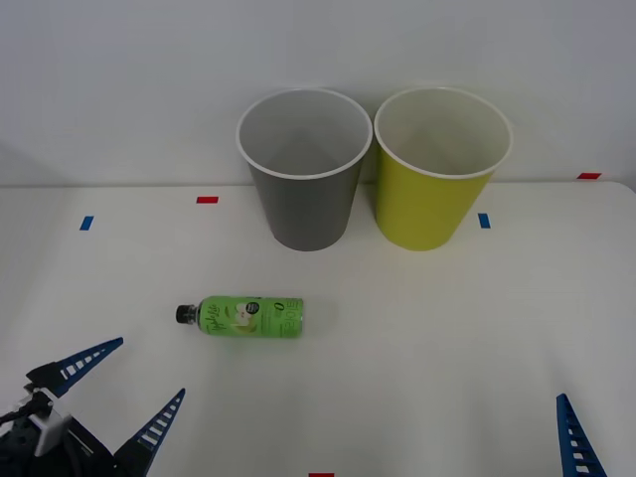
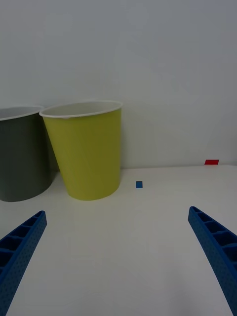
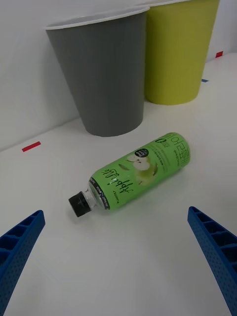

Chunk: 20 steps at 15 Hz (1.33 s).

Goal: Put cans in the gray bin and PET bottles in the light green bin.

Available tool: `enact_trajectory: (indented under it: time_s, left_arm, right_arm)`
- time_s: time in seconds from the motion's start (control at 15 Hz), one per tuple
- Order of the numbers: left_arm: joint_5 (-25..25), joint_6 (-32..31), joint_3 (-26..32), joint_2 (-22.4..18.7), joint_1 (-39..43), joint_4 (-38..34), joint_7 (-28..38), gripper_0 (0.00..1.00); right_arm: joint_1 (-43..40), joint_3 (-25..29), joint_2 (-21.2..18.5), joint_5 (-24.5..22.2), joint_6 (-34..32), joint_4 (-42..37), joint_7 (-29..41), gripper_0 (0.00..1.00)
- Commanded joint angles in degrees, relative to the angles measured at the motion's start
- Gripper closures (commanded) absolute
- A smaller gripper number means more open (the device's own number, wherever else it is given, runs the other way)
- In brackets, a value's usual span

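Note:
A green PET bottle (image 1: 243, 317) with a black cap lies on its side on the white table, cap pointing left. My left gripper (image 1: 124, 393) is open near the front left edge, a short way in front of the bottle (image 3: 140, 175) and apart from it. The gray bin (image 1: 303, 169) stands upright at the back, with the light green bin (image 1: 437, 169) close beside it on the right. My right gripper (image 2: 118, 261) hovers open and holds nothing at the front right, facing the light green bin (image 2: 86, 148). Cans are out of view.
A white wall rises right behind the bins. Small red tape marks (image 1: 207, 200) and blue tape marks (image 1: 484, 221) lie flat on the table (image 1: 447, 328). Open tabletop stretches between the bottle and the bins.

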<state>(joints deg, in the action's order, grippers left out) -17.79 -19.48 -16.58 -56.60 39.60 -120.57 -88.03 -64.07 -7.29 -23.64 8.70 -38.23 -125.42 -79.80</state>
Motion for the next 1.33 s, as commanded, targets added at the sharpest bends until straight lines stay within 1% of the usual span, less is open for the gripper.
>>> enact_trajectory:
  time_s: [0.07,0.2,0.33,0.53,0.6,0.8,1.07,1.2,1.27,1.33]
  left_arm:
    - [1.0,6.6,-0.2,-1.1,-3.3,-1.0,-0.2,0.00]
    - [1.4,11.7,-0.2,-2.8,-4.7,-3.6,-0.3,0.00]
    - [1.9,16.5,-0.2,-3.6,-6.1,-5.7,-0.6,0.00]
    - [3.1,26.8,-0.2,-4.9,-10.0,-9.8,-1.6,0.00]
    - [4.0,31.2,-0.6,-5.6,-11.8,-11.5,-1.9,0.00]
    - [4.5,37.8,-4.4,-6.9,-18.1,-12.1,-2.2,0.00]
    - [4.6,45.6,-12.8,-9.5,-28.8,-12.1,-3.1,0.00]
    - [4.6,50.2,-15.9,-9.6,-33.6,-12.6,-4.1,0.00]
    - [4.5,53.8,-17.5,-9.6,-36.4,-13.3,-4.7,0.00]
    - [4.5,55.8,-18.4,-9.6,-37.8,-13.7,-5.0,0.00]
  right_arm:
    - [0.0,0.0,0.0,0.0,0.0,0.0,0.0,0.00]
    - [0.0,0.0,0.0,0.0,0.0,0.0,0.0,0.00]
    - [0.0,0.0,0.0,0.0,0.0,0.0,0.0,0.00]
    - [0.0,0.0,0.0,0.0,0.0,0.0,0.0,0.00]
    - [0.0,0.0,0.0,0.0,0.0,0.0,0.0,0.00]
    - [0.0,0.0,0.0,0.0,0.0,0.0,0.0,0.00]
    - [0.0,0.0,0.0,0.0,0.0,0.0,0.0,0.00]
    - [0.0,0.0,0.0,0.0,0.0,0.0,0.0,0.00]
    - [0.0,0.0,0.0,0.0,0.0,0.0,0.0,0.00]
    - [0.0,0.0,0.0,0.0,0.0,0.0,0.0,0.00]
